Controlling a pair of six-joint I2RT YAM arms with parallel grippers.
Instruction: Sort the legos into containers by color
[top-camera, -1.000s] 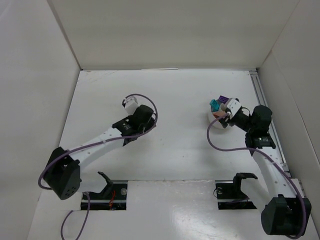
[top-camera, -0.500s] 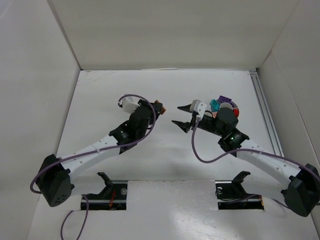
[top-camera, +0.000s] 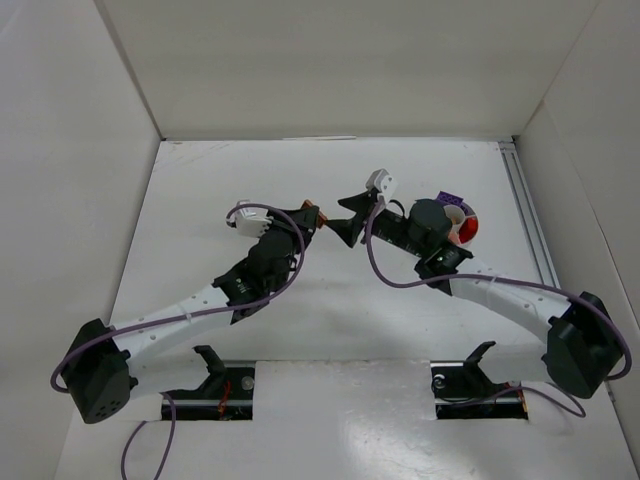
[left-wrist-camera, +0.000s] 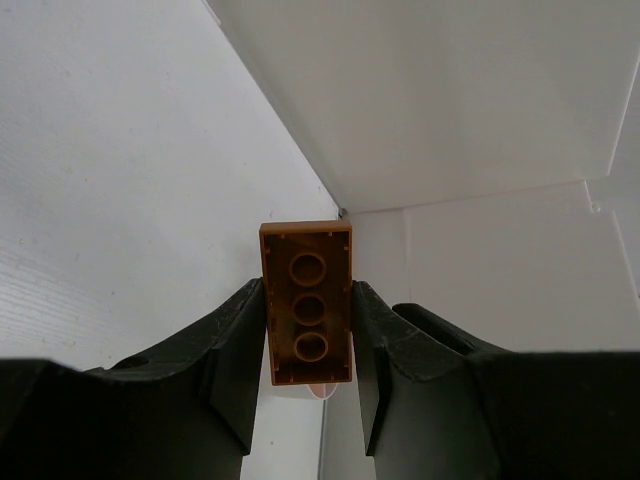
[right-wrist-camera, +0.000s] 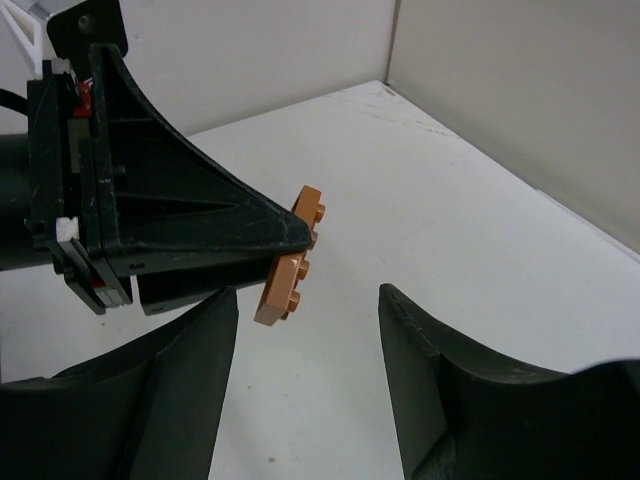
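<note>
My left gripper is shut on a brown brick, held between its fingers above the table, underside facing its wrist camera. The same brown brick shows in the right wrist view, sticking out of the left gripper's fingertips. My right gripper is open and empty, its jaws wide apart, pointing at the brick from the right with a small gap. The white bowl sits at the right behind the right arm, with a red piece at its edge and a purple brick at its far side.
White walls enclose the table on three sides. A metal rail runs along the right edge. Both arms reach toward the table's middle, their fingertips close together.
My right arm has swung left, away from the bowl, toward the left gripper. My left gripper has moved up with the brown brick in it.
</note>
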